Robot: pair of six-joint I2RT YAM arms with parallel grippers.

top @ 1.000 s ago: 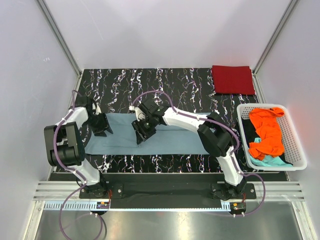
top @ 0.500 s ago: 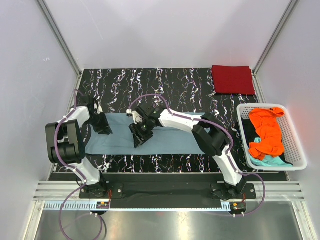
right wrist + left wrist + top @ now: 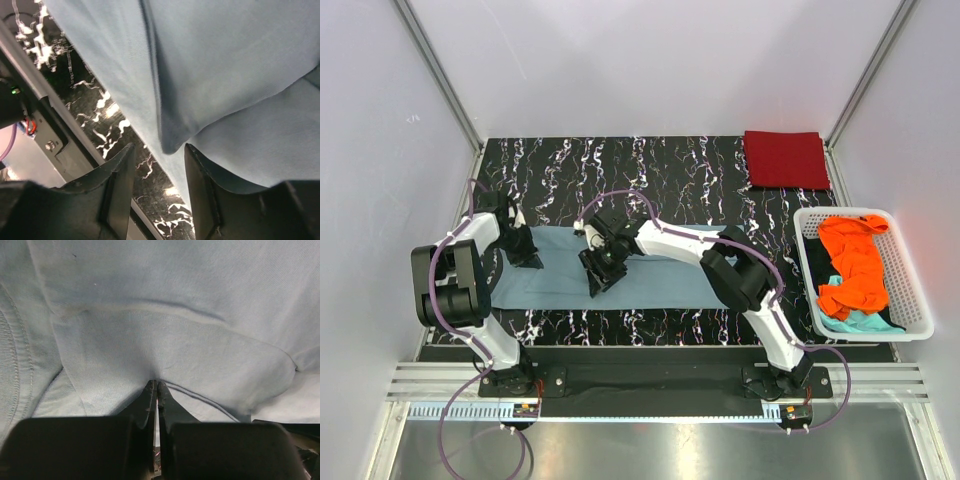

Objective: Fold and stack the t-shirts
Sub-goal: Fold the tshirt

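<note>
Pinches the left gripper (image 3: 158, 388) tight on a pucker of the grey-blue t-shirt (image 3: 650, 282), after standing half open just 1 second ago. Holds the right gripper (image 3: 159, 150) part open, straddling the shirt's near folded edge, gripping nothing yet (spread flat across the marbled mat (image 3: 620, 170), between both arms). Secures 1 end, probably for the next fold. Leaves the dark red t-shirt (image 3: 785, 158) folded far right, and the orange t-shirt (image 3: 855, 262) and teal t-shirt (image 3: 860, 322) waiting in the basket (image 3: 912, 300).

Left hand (image 3: 157, 384) pinched closed, arm folded back; right hand (image 3: 159, 150) fingers apart, arm reaching leftward.
</note>
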